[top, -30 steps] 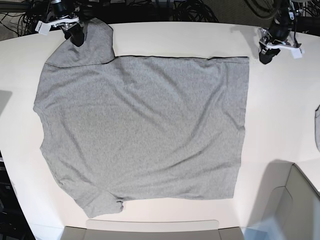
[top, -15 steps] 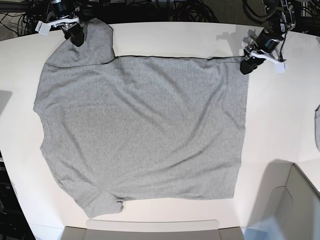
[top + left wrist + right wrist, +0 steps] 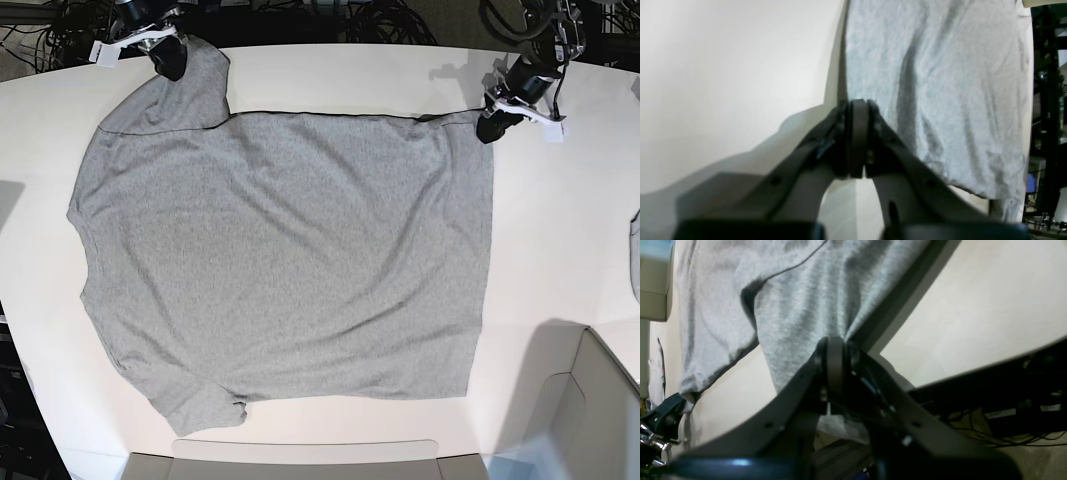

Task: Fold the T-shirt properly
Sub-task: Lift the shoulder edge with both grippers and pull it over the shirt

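Left wrist view: the left tool (image 3: pixel 858 133) has its jaws pressed together at the very edge of the T-shirt (image 3: pixel 940 100), where grey cloth meets the pale tabletop (image 3: pixel 723 83). Whether any fabric is actually caught between them cannot be told here, since the jaws hide the contact point. The cloth beside them lies in long soft ridges, so it reads as thin, limp cotton that will drape and sag the moment it is lifted.

Right wrist view: the right tool (image 3: pixel 836 363) is closed on the T-shirt (image 3: pixel 800 306), and here the grip is plain (the fabric gathers into a small pucker and runs straight into the jaws). The piece it holds looks like the sleeve end, hanging near the tabletop (image 3: pixel 973 306) edge, with dark cables below.

Base view: the T-shirt (image 3: pixel 290 250) lies spread flat over most of the tabletop (image 3: pixel 560 230), plain grey side up, no lettering showing. The right tool (image 3: pixel 168 62) sits on the far sleeve at the view's upper left; the left tool (image 3: pixel 490 127) sits at the far hem corner at the upper right.

In my judgement the shirt is light, not slippery and not fragile, but wholly without stiffness: a single pinch will only drag a point. Corners and hems, where the cloth is doubled and stitched, give the surest hold, and the two far points should be carried together to keep the edge straight.
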`<state>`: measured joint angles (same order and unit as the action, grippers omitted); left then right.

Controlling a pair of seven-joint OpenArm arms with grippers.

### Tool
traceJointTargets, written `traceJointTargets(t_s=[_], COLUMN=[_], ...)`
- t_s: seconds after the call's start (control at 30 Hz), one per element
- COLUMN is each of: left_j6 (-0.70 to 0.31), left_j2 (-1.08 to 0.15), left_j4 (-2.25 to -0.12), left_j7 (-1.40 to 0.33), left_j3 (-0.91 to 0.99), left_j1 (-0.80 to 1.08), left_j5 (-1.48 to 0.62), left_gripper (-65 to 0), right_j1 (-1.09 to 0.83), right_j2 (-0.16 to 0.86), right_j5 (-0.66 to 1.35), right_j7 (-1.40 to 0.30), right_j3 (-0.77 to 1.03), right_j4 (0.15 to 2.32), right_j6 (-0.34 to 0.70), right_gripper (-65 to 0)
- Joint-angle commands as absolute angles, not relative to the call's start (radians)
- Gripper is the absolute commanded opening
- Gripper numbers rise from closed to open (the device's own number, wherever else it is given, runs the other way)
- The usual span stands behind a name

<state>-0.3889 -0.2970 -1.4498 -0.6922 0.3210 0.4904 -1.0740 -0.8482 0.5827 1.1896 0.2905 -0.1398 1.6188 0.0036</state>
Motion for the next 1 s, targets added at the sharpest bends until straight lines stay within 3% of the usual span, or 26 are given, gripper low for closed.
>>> traceJointTargets(t_s=[0.0, 0.33, 0.53, 0.73, 0.97], left_j6=[-0.364, -0.369, -0.369, -0.367, -0.358], left_j2=[-0.306, -0.321, -0.334, -0.331, -0.331], left_j4=[-1.451, -1.461, -1.572, -1.65, -1.652], left_j7=[-0.73, -0.731, -0.737, -0.74, -0.742], left_j3=[0.323, 0.478, 0.572, 0.604, 0.604], left_j1=[0.501, 0.539, 0.611, 0.634, 0.602], left_j5=[-1.038, -1.04, -1.04, -1.04, -1.041], left_gripper=[-65.0, -65.0, -65.0, -65.0, -65.0], right_j1=[-0.858, -1.047, -1.136, -1.145, -1.084], right_j2=[0.605, 0.595, 0.582, 0.496, 0.541], right_j5=[1.193, 1.191, 1.164, 1.061, 1.058], right_j7=[0.302, 0.406, 0.409, 0.406, 0.397], right_j3=[-0.136, 0.012, 0.061, 0.091, 0.099], right_j4=[1.646, 1.811, 1.874, 1.894, 1.902], right_j6=[0.008, 0.008, 0.021, 0.041, 0.031], right_gripper=[-65.0, -65.0, -65.0, -65.0, -65.0])
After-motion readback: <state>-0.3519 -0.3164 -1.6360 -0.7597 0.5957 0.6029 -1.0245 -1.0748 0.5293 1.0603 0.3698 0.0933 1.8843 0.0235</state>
